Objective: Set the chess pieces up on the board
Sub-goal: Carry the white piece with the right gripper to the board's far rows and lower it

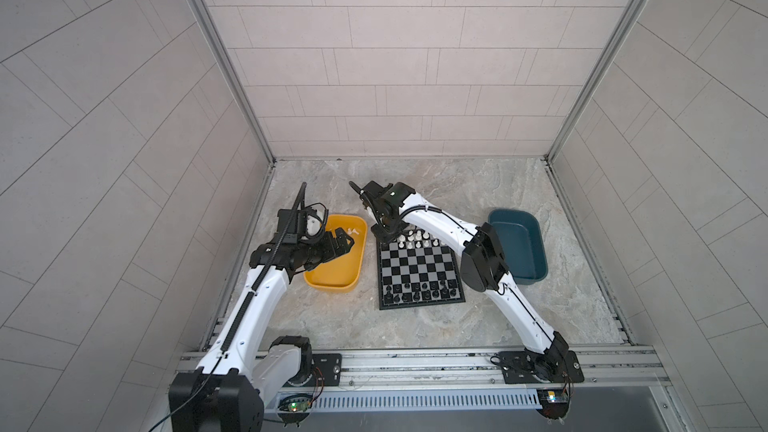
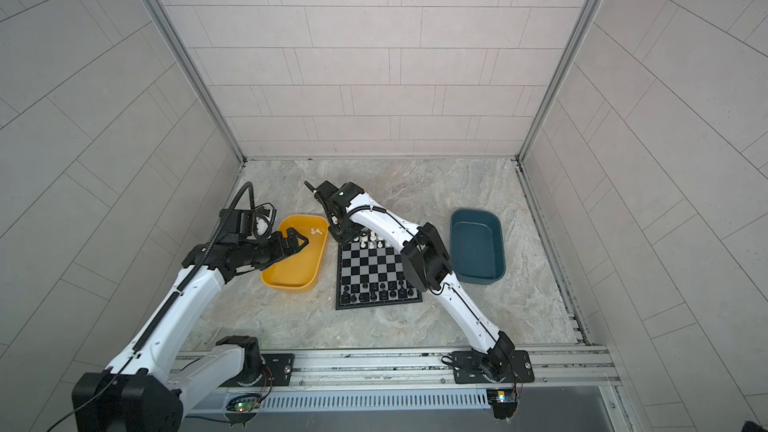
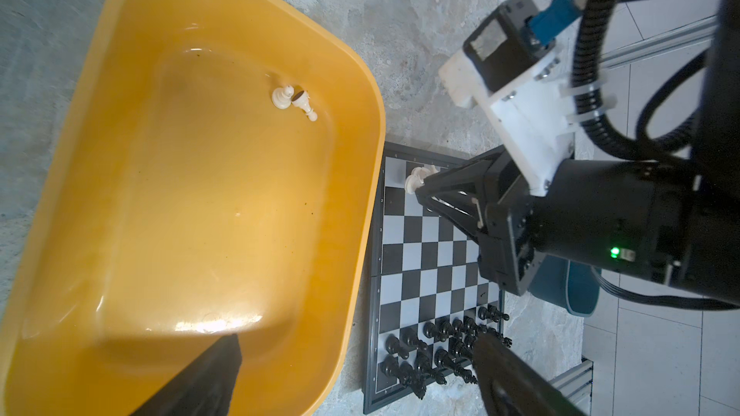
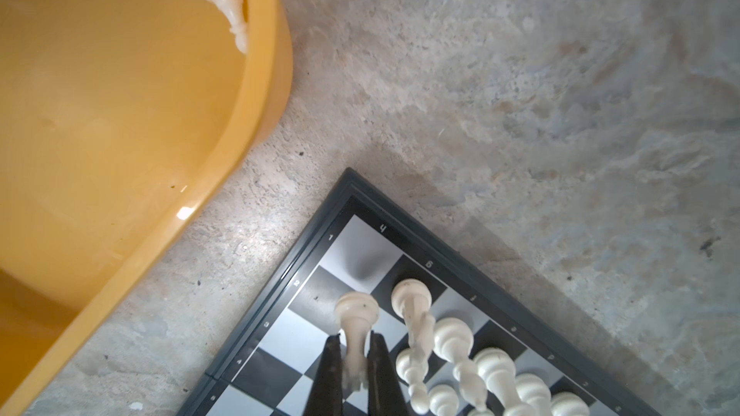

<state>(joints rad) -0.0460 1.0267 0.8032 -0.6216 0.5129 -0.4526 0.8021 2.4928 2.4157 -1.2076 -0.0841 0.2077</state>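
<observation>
Right jaws: clamped on one white piece (image 4: 356, 314), base down over the board's (image 1: 415, 268) far corner beside the yellow tray (image 1: 328, 286). I judge placement to be in hand. Next, I lower it squarely and release clear of the neighbouring white men (image 4: 452, 338).

Left jaws: spread wide, empty, above that tray.

Count:
- Two loose white pieces (image 3: 294, 102) in the yellow tray.
- One teal tray (image 1: 519, 251).
- Black men (image 1: 419, 290) in two near rows, number unreadable.

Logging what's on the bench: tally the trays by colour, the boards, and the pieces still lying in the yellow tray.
Yellow plastic tray: 1
Teal plastic tray: 1
Black-and-grey chessboard: 1
White plastic chessmen in that yellow tray: 2
Total: 5
</observation>
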